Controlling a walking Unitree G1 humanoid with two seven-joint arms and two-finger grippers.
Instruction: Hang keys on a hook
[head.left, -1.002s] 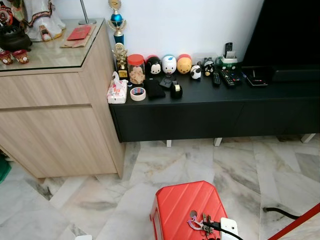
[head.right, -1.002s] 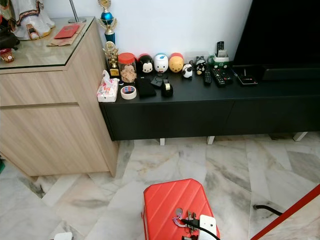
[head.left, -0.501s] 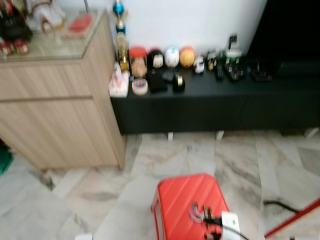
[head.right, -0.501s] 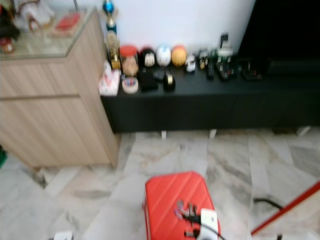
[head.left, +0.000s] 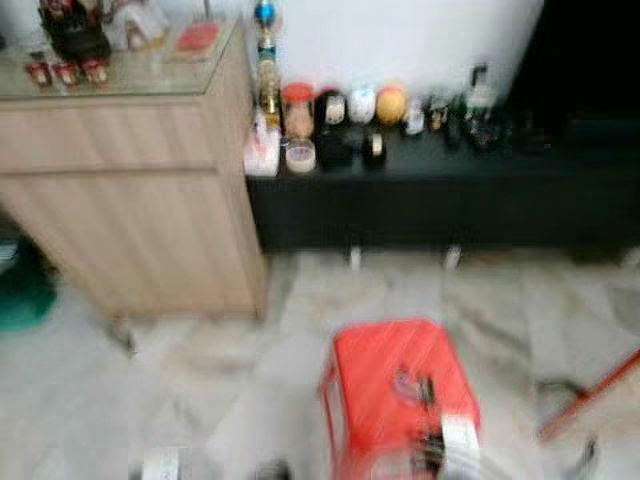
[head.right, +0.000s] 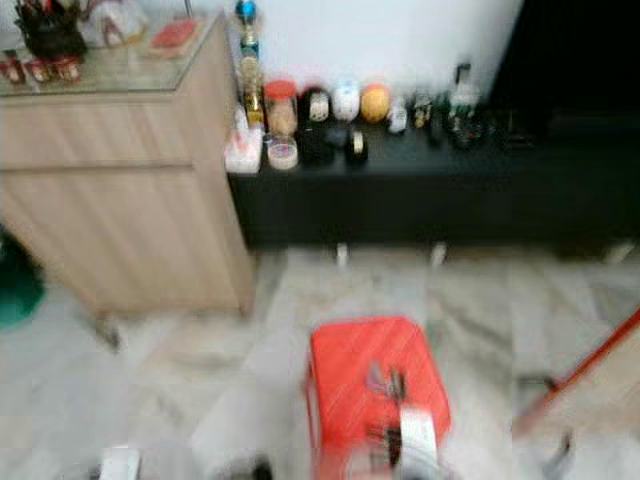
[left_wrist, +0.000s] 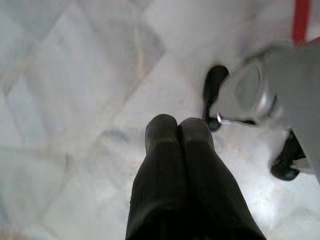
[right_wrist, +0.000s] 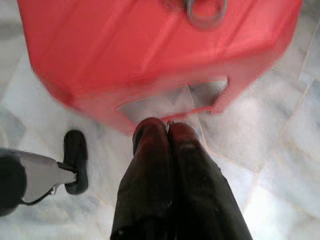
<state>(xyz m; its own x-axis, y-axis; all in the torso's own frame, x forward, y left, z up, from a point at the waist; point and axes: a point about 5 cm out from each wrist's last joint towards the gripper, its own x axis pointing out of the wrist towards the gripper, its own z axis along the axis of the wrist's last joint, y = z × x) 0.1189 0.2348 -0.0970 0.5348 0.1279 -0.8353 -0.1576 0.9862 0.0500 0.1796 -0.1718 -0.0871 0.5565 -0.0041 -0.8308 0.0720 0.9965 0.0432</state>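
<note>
Left gripper (left_wrist: 178, 131): we see its two black fingers pressed together with nothing between them, hanging over the marble floor (left_wrist: 75, 75).
Right gripper (right_wrist: 166, 131): fingers closed against each other and empty, pointing at the near side wall of the red stool (right_wrist: 150, 55).
Keys (head.left: 412, 385): a small dark bunch lying on the stool's top, near its middle; we cannot make out single keys through the blur. In the right wrist view a metal ring (right_wrist: 205, 10) lies on that top, cut off at the frame edge.
White object (head.left: 460, 438): at the stool's near right edge, too smeared to identify.
Wooden cabinet (head.left: 130, 200): beyond the stool, to the left.
Black low console (head.left: 450, 190): along the wall; its small figures run together.
Hook: we cannot tell where it is.
</note>
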